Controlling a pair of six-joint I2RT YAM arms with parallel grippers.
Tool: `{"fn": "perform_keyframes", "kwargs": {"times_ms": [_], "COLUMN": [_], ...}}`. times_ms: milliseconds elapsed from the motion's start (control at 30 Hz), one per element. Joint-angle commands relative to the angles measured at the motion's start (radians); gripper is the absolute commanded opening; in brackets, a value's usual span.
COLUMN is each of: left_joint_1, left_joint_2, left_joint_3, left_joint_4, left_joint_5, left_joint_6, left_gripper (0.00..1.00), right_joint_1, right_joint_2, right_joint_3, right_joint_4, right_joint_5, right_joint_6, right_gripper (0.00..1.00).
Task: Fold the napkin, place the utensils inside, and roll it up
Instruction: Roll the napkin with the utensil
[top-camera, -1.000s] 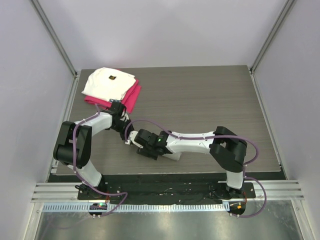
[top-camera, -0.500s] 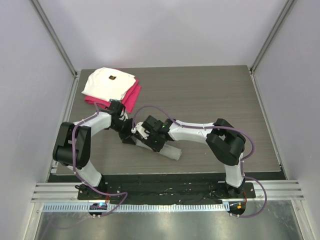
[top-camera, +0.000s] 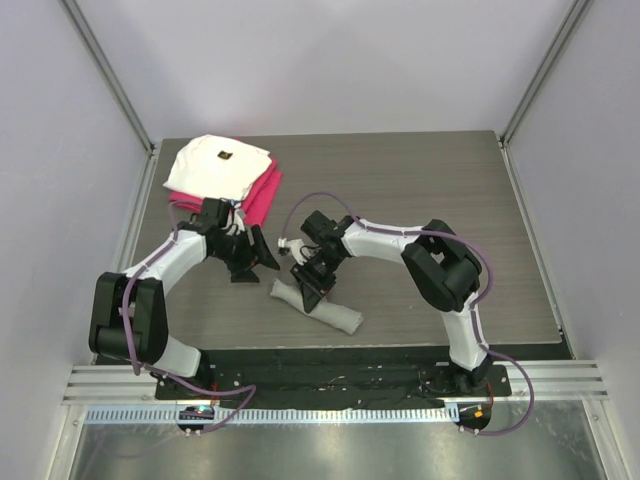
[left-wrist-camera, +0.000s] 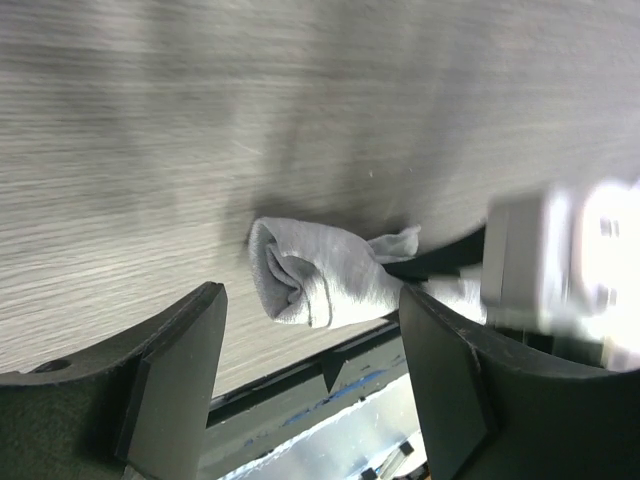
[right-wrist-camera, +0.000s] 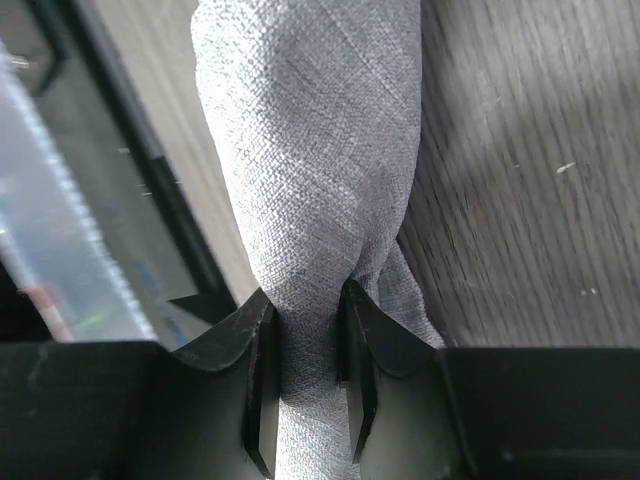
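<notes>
Toward the table's (top-camera: 420, 200) near edge, left of centre: rolled napkin (top-camera: 320, 305), long axis far-left to near-right. Pinched tight close to its middle by right gripper (top-camera: 308, 278). Spread wide and empty, just far-left of the napkin's left end: left gripper (top-camera: 255, 258). No sight of utensil.

Light-grey napkin (top-camera: 335, 313), rolled up, lying diagonally

The napkin (top-camera: 335, 313) lies as a tight grey roll, slanted, near the front edge of the bench (top-camera: 430, 190). The right claw (top-camera: 307, 286) is down on its middle. The left claw (top-camera: 265, 257) sits nearby, apart from the roll. In the far left corner a white cloth (top-camera: 215, 165) rests on a red cloth (top-camera: 263, 193).
</notes>
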Motion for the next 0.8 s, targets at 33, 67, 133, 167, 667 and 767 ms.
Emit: {"fn": "perform_keyframes", "kwargs": {"times_ms": [33, 67, 133, 167, 667, 767], "left_joint_1": [-0.002, -0.005, -0.022, -0.031, -0.083, -0.083], "left_joint_2": [-0.031, -0.029, -0.023, -0.017, 0.035, 0.017], "left_joint_3": [-0.051, -0.063, -0.074, -0.082, -0.063, -0.053], "left_joint_4": [0.077, 0.086, 0.111, 0.144, 0.186, 0.181], "left_joint_5": [0.098, 0.107, 0.128, 0.138, -0.002, -0.032], "left_joint_6": [0.029, 0.029, 0.018, 0.015, 0.013, 0.013], "left_gripper": [0.71, 0.7, 0.69, 0.68, 0.56, 0.58], "right_joint_1": [-0.076, -0.085, -0.113, -0.121, -0.167, -0.168], "right_joint_2": [0.086, 0.099, 0.128, 0.134, 0.202, 0.205], "right_joint_3": [0.066, 0.074, 0.091, 0.095, 0.124, 0.124], "right_joint_4": [-0.048, -0.05, -0.051, -0.053, -0.082, -0.088], "right_joint_5": [-0.26, -0.284, -0.305, -0.312, -0.323, -0.323], "right_joint_6": [0.04, 0.039, 0.034, 0.033, 0.0, 0.003], "right_gripper": [0.21, 0.21, 0.21, 0.2, 0.17, 0.17]}}
